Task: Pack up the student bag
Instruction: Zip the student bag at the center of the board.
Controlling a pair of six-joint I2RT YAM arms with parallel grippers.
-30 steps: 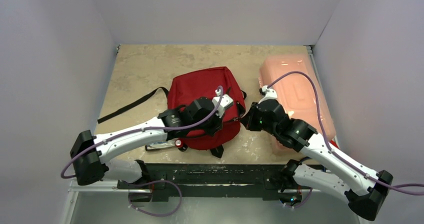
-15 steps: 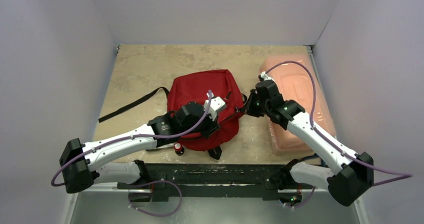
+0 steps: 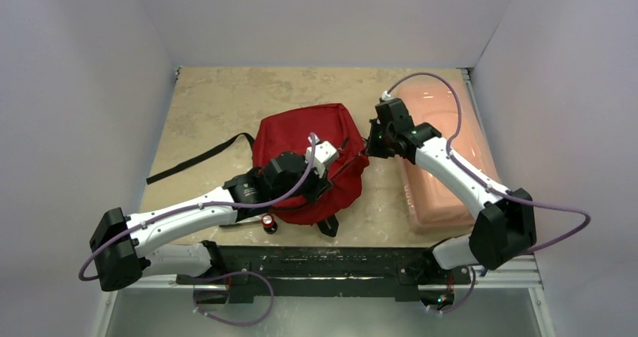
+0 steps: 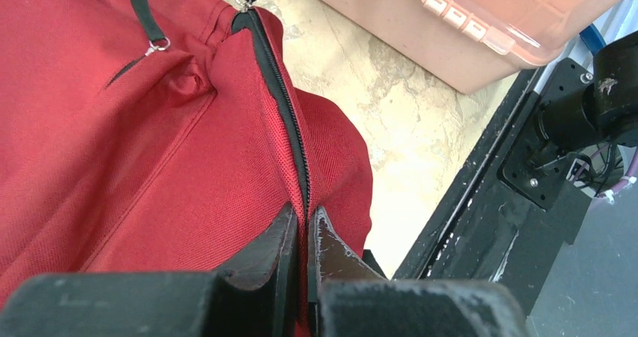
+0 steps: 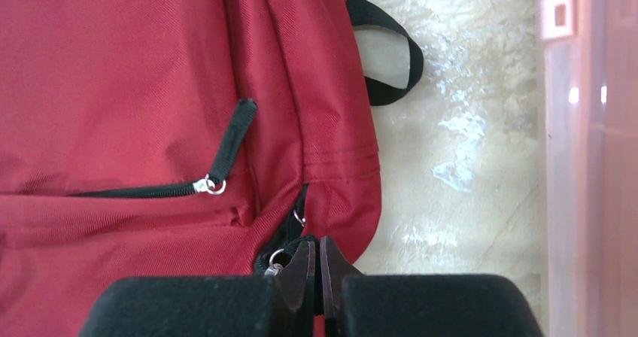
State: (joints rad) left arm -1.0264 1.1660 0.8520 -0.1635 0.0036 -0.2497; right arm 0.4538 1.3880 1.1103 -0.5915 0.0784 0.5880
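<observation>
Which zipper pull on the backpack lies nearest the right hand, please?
The main-compartment pull, its metal ring right beside the tips of the right hand; the front-pocket pull, with its black tab, lies farther up the front panel.

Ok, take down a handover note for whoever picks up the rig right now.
Left gripper: shut on the bag at its main zip seam.
Right gripper: shut, seemingly on the zip pull at the bag's right side.
Bag lies flat mid-table, box to its right.
Done: both grips set.
Left to do: finish zipping the main zip shut.
</observation>
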